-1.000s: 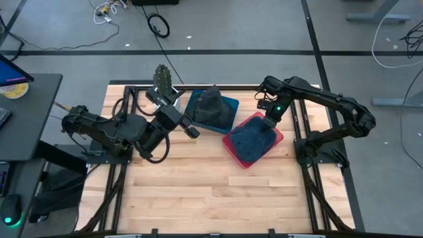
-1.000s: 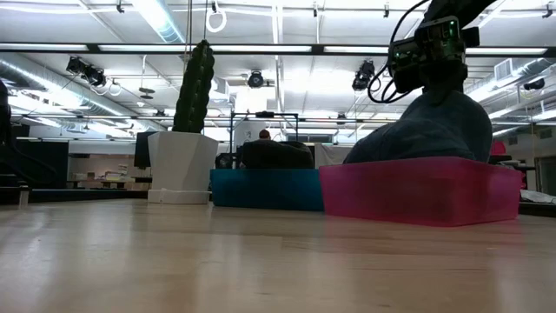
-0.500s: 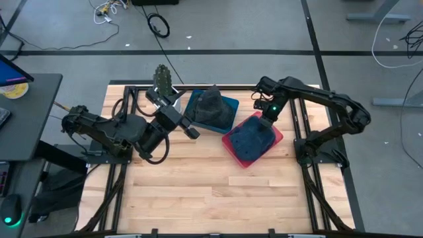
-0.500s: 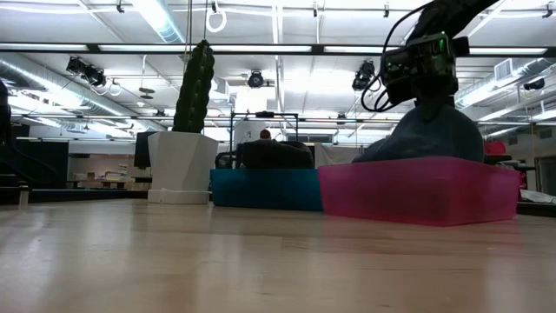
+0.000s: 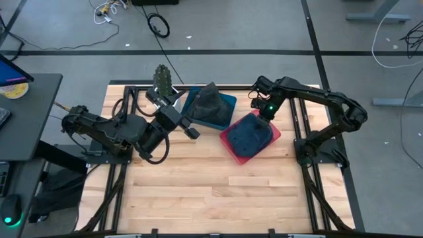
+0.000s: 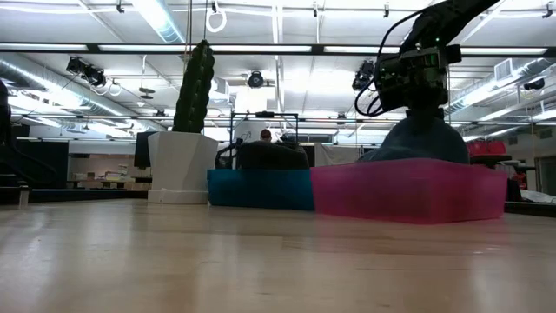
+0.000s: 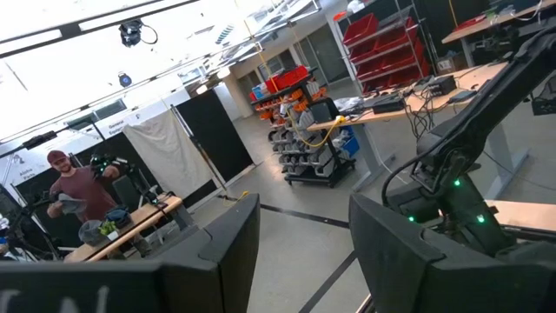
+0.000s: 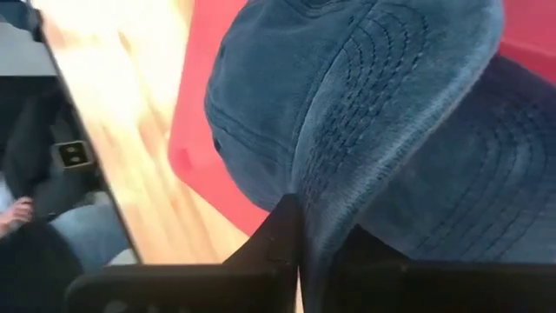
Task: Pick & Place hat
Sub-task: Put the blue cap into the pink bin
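Observation:
A dark blue hat (image 5: 250, 131) lies in the red bin (image 5: 231, 147) right of the table's middle. My right gripper (image 5: 264, 114) stands over the bin's far end, shut on this hat; the low view shows it (image 6: 417, 78) above the hat's hump (image 6: 423, 139). A second, dark grey hat (image 5: 210, 102) rests in the teal bin (image 5: 229, 101) just left of the red one. My left gripper (image 5: 192, 131) hovers open above the table, left of both bins, with nothing between its fingers (image 7: 228, 248). My right gripper pinches the hat's stitched brim (image 8: 317, 196) between its two fingers (image 8: 280, 233), at the brim's edge. The fingers slant down from the table's far side. The brim stands up at the fingers while the crown (image 8: 261, 96) rests in the red bin.
A cactus in a white pot (image 5: 162, 80) stands at the far edge, left of the teal bin (image 6: 261, 187). Bare wood fills the near half of the table (image 5: 211, 192). Beyond the table a person (image 7: 74, 187) shows in the room.
My right gripper has sunk and gone a little toward the table's left and far edge, still shut on the hat. The hat's hump has settled lower into the red bin, and the bin has slid slightly toward the left.

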